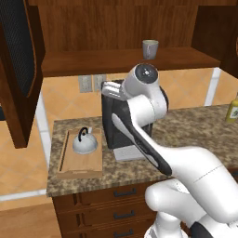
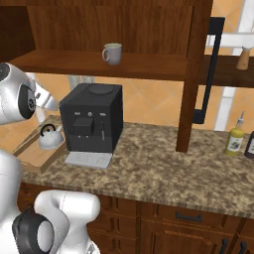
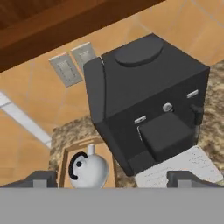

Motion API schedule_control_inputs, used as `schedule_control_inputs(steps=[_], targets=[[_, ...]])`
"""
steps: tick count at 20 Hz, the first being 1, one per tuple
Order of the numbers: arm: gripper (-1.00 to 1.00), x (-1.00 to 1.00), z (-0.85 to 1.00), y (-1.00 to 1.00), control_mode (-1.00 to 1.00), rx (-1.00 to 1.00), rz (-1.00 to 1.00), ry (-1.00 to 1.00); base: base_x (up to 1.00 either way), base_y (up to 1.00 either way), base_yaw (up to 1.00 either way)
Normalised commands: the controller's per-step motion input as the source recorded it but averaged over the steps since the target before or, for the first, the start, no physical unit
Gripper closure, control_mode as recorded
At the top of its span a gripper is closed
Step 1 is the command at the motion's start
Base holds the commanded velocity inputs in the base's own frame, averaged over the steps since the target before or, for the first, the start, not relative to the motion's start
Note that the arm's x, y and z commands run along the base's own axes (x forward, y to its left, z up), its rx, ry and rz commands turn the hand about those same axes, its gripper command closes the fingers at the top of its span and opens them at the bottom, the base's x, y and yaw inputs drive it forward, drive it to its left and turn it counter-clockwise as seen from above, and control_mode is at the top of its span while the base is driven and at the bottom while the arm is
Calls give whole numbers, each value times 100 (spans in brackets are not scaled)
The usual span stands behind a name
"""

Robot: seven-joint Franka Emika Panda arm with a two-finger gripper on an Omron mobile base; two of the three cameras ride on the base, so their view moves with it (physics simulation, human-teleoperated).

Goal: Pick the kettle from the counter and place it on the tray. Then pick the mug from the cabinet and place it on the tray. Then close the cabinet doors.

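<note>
The silver kettle (image 1: pixel 85 142) (image 2: pixel 50 138) (image 3: pixel 89 169) stands upright in the wooden tray (image 1: pixel 81 168) (image 2: pixel 34 158) (image 3: pixel 64 159) at the left end of the granite counter (image 1: pixel 186 125) (image 2: pixel 163 166). My gripper (image 1: pixel 109 90) (image 2: pixel 47 102) (image 3: pixel 113 179) hangs above the tray's right side, beside the top of the coffee machine, open and holding nothing. The grey-green mug (image 1: pixel 150 49) (image 2: pixel 112 53) sits on the shelf of the cabinet (image 1: pixel 116 60) (image 2: pixel 124 64). Both cabinet doors stand open: the left door (image 1: pixel 18 69) and the right door (image 2: pixel 193 74).
A black coffee machine (image 1: pixel 111 125) (image 2: pixel 92 119) (image 3: pixel 144 100) stands right of the tray, directly under the mug's shelf. A yellow-green bottle (image 1: pixel 233 109) (image 2: pixel 234 139) stands on the counter's right part. Wall outlets (image 3: pixel 72 63) sit behind the tray.
</note>
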Motion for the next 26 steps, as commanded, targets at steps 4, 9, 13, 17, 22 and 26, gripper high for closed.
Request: schedule_control_inputs(steps=[4,9,13,17,22,26], targets=[[-100,-2,100,-73,-100,0,3,-21,0,0,0],[-100,0,97,-58,-100,0,0,-9,0,0,0],[-100,13,26,-54,-100,-3,-9,0,0,0,0],[-100,37,-6,-31,-100,-8,-6,0,0,0,0],[-100,37,-3,-21,-100,-2,0,0,0,0,0],[-100,54,6,-22,-100,0,0,0,0,0,0]])
